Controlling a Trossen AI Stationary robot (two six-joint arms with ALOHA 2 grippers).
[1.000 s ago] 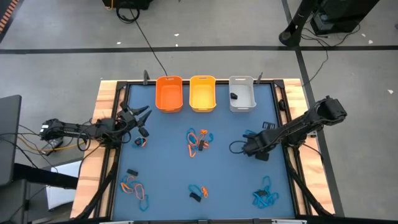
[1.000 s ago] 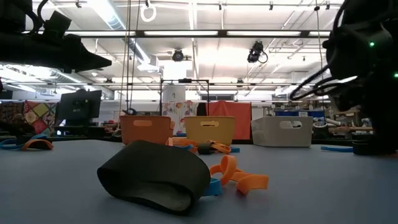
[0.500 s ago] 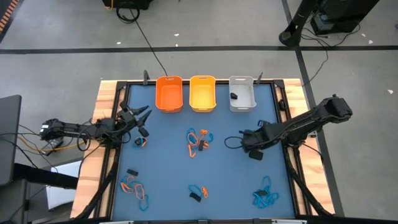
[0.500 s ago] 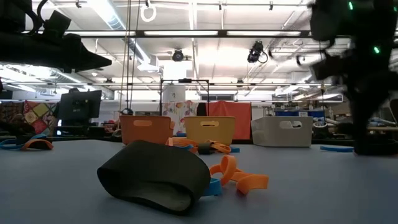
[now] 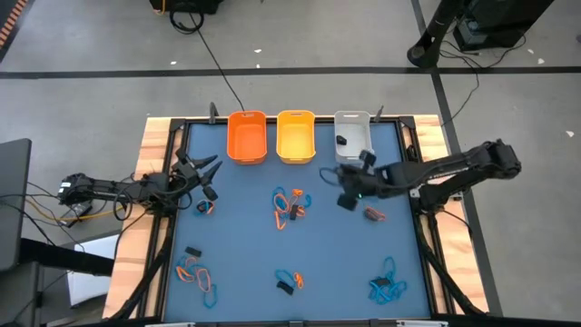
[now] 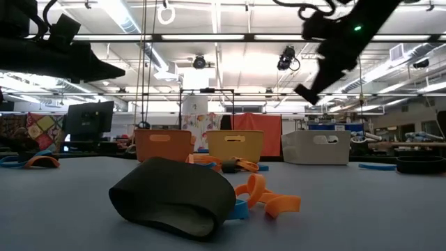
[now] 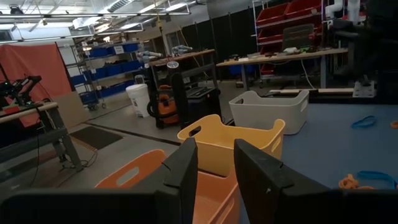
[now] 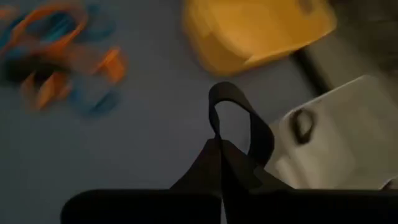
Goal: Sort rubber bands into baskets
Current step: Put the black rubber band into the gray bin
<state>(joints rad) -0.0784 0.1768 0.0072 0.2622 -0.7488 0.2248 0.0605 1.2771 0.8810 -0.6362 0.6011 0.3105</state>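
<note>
Low view puts a chunky black band [image 6: 174, 197] nearest me on the blue tabletop [image 6: 362, 209], with orange loops [image 6: 268, 199] touching its far side; these are not yet sorted. Beyond them stand the three baskets in a row along the far edge: orange basket [image 5: 246, 136], yellow-orange basket [image 5: 295, 134] and grey-white basket [image 5: 353, 136], which already holds one black band [image 5: 341, 141].

My right gripper [image 5: 349, 189] hangs raised above the tabletop just short of the grey-white basket. Its fingers [image 8: 214, 165] are pinched fully together on a black rubber band [image 8: 239, 121], the loop standing out past the tips. I judge I carry it high to clear the basket's rim before dropping it with its like.

My left gripper [image 5: 201, 174] waits near the orange basket, fingers [image 7: 186, 165] partly apart and holding nothing.
</note>
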